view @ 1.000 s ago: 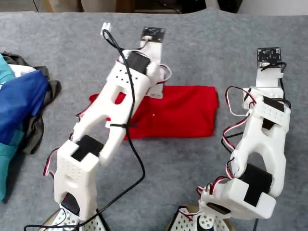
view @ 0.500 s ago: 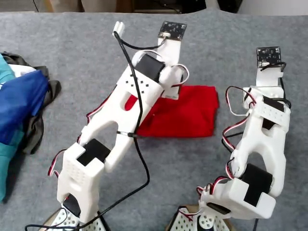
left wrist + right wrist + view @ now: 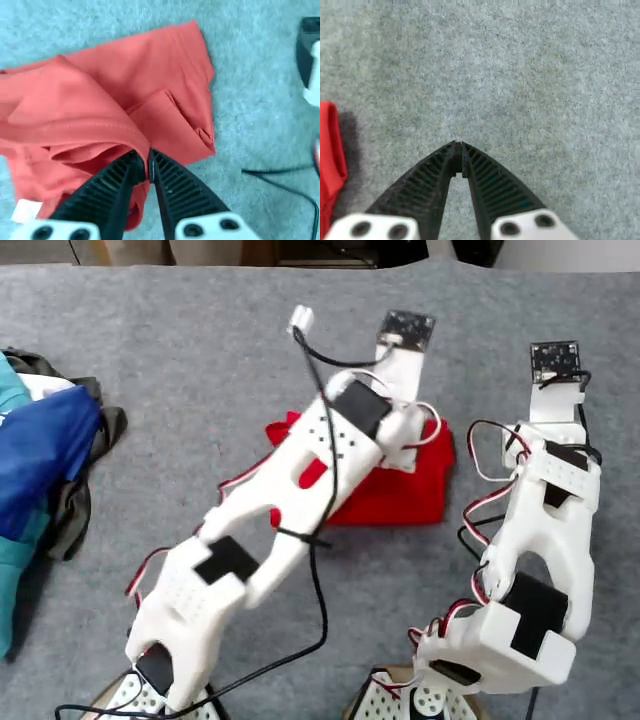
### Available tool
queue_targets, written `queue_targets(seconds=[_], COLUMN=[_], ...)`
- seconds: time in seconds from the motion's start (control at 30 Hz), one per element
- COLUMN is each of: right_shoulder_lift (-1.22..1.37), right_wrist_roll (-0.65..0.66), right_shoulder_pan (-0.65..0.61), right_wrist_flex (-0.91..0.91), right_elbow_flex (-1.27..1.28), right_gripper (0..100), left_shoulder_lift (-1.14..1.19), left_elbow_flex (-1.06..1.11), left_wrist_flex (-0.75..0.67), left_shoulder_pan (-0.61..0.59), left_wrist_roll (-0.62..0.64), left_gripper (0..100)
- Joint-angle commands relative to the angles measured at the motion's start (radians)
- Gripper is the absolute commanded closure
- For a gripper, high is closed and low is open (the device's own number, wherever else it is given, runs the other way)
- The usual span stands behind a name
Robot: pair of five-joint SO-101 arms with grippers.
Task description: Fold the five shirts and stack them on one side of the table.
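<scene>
Left arm (image 3: 300, 470): rises from the near edge of the table (image 3: 180, 360) and slants far and toward the right arm's side, across the red cloth.
Right arm (image 3: 540, 530): stands from the near edge straight toward the far side, beside the shirt's edge and apart from it.
Left gripper (image 3: 148, 160): jaws pressed together on a raised fold of the red shirt (image 3: 125, 90); seems to pinch a hem right at the tips, though the cloth bunches there and hides the exact layer.
Red shirt in the high view (image 3: 390, 502): lies near the middle of the table, between the two arms, partly under the left arm; the gripped layer drapes over the flat layer beneath.
Shirt against left gripper: touching, the fold held up off the lower layer, the flat part spreading out beyond the tips.
Right gripper (image 3: 459, 145): jaws closed on nothing, over bare grey table.
Shirt against right gripper: red edge (image 3: 327, 145) just to one side, not touching.
Pile of shirts (image 3: 40, 460): heaped at the table's left edge, blue on top, teal and dark grey beneath, well apart from the red shirt.
</scene>
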Motion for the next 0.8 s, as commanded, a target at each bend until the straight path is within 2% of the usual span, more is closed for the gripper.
queue_targets(seconds=[0.0,0.3,0.6,0.77], right_shoulder_lift=[-0.004,0.019,0.067,0.064], right_wrist_roll=[0.005,-0.028,-0.074,-0.094], right_shoulder_pan=[0.016,0.041,0.088,0.120], right_wrist_flex=[-0.020,-0.021,0.006,0.002], right_elbow_flex=[-0.056,-0.076,-0.137,-0.137], right_gripper=[99.5,99.5,99.5,99.5], left_shoulder_lift=[0.031,0.165,0.176,0.186], left_elbow_flex=[-0.117,-0.319,-0.333,-0.328], left_wrist_flex=[-0.064,-0.098,-0.109,-0.163], left_shoulder_pan=[0.008,0.015,0.068,0.081], left_wrist_roll=[0.040,0.103,0.123,0.123], left_gripper=[98,98,98,98])
